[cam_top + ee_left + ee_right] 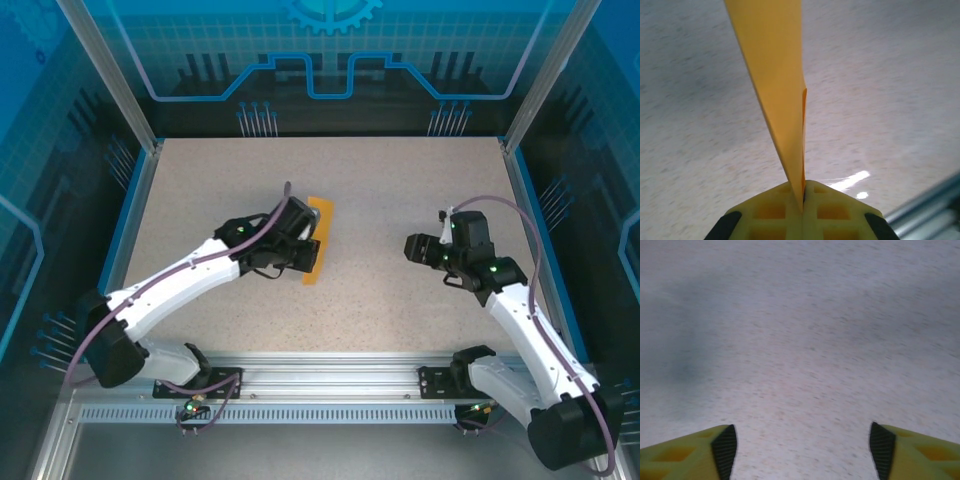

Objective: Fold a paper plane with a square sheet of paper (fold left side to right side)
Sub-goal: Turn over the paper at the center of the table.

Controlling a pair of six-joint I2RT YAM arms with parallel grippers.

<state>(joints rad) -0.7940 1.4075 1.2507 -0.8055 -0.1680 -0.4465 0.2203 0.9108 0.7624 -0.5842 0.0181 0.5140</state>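
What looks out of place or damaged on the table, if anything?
Nothing stands out. The paper is folded and pinched in the shut left gripper; the right gripper hangs open over the table. No tears show.

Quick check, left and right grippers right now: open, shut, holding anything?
Left gripper: shut on the folded orange paper.
Right gripper: open, nothing between its fingers.
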